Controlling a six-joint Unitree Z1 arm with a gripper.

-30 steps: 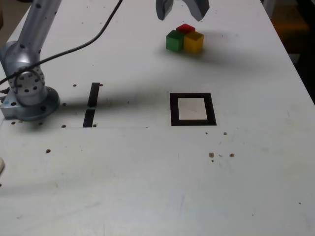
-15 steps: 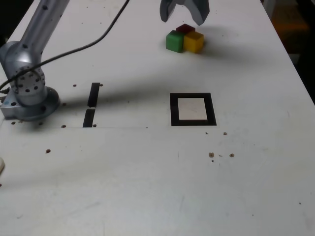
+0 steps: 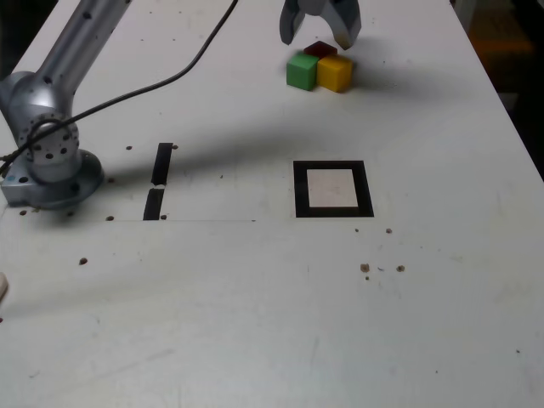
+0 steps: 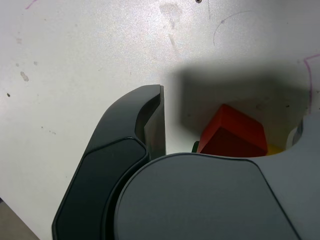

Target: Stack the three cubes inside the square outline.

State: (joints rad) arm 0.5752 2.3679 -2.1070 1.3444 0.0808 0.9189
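Note:
Three cubes sit clustered at the far side of the table: the green cube (image 3: 301, 70) on the exterior view's left, the yellow cube (image 3: 334, 73) beside it, and the red cube (image 3: 321, 49) behind them, partly covered by the gripper. My gripper (image 3: 319, 34) hangs open just above the red cube, one finger on each side. In the wrist view the red cube (image 4: 232, 135) lies between the dark fingers (image 4: 150, 120), with slivers of the green cube (image 4: 195, 146) and the yellow cube (image 4: 274, 148) showing. The square outline (image 3: 299, 189) lies nearer, its white centre bare.
Two short black strips (image 3: 163, 163) lie on the exterior view's left, near the arm's base (image 3: 51, 166). A black cable (image 3: 144, 85) runs from the base across the table. Small dark specks (image 3: 365, 268) dot the surface in front of the square.
The gripper has come down towards the cube cluster, staying open. The cubes have not moved.

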